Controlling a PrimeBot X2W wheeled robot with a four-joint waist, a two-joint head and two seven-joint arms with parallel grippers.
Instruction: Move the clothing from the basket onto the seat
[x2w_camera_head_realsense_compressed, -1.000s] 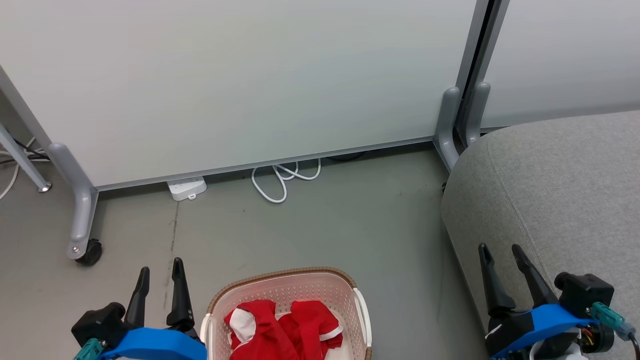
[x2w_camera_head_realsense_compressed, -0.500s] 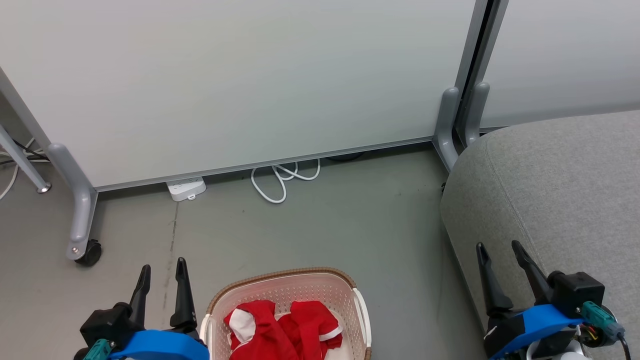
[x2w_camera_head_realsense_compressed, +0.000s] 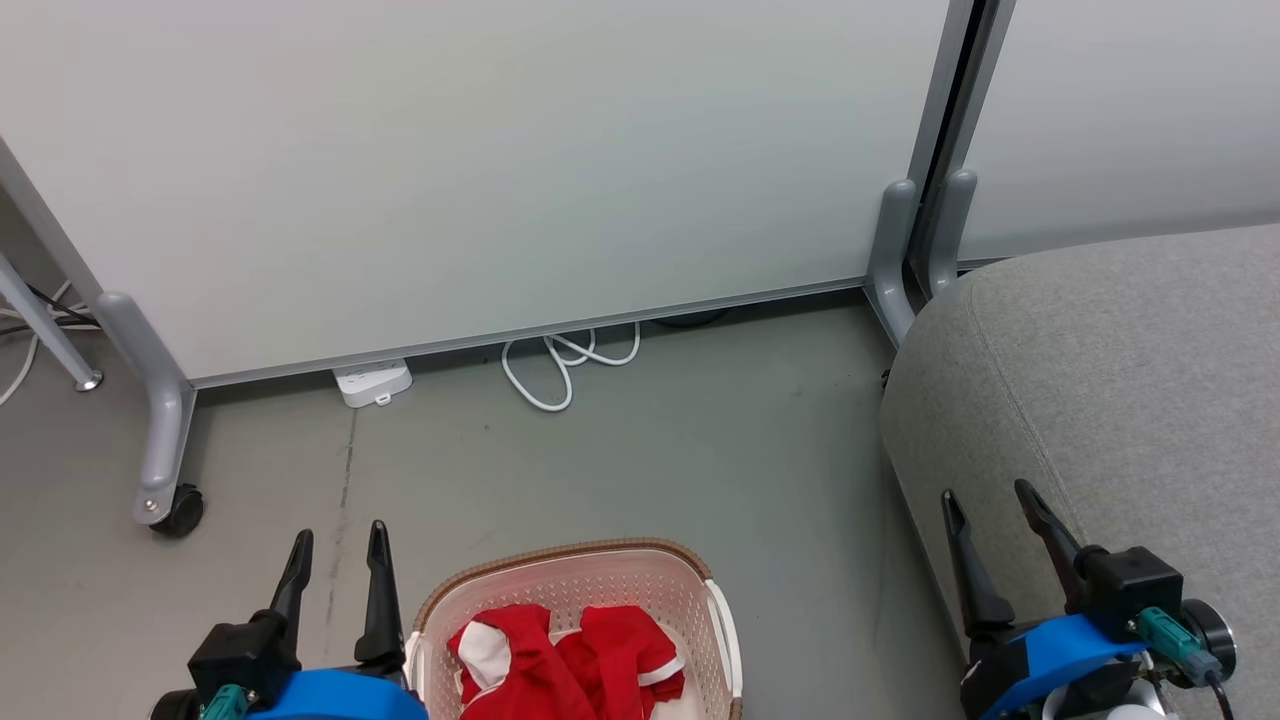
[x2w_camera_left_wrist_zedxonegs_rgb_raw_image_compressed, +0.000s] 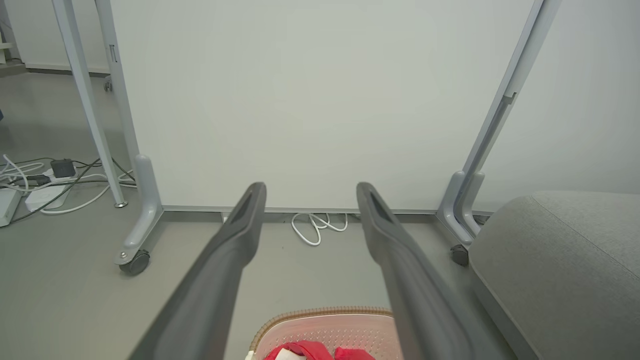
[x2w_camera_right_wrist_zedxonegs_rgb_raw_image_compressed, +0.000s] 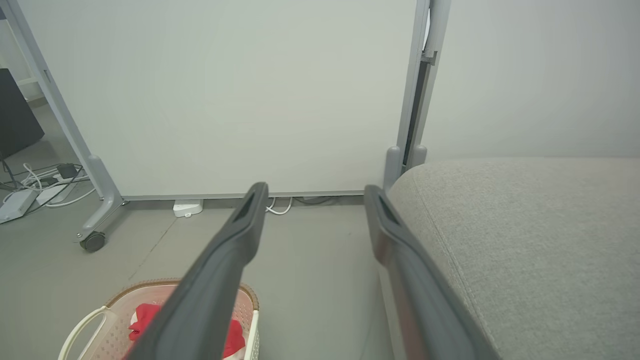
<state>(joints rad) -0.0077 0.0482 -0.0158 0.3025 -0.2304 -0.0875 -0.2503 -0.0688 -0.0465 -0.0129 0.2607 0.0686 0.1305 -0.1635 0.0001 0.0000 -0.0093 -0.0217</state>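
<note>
- The clothing (x2w_camera_head_realsense_compressed: 565, 665), red with white trim, lies bunched in the basket (x2w_camera_head_realsense_compressed: 560, 553), near and centre on the floor; none is on the seat (x2w_camera_head_realsense_compressed: 1130, 380) at the right.
- The left gripper (x2w_camera_head_realsense_compressed: 340, 532) hangs just left of the basket, fingers spread and empty. The right gripper (x2w_camera_head_realsense_compressed: 985, 492), likewise spread and empty, is at the seat's near left edge.
- Step, as I judge it: the opening reach, with nothing grasped yet.
- The next move calls for lowering a gripper into the basket and pinching one garment's folds.
- No brand or writing is readable, not even on the power strip (x2w_camera_head_realsense_compressed: 373, 382).
</note>
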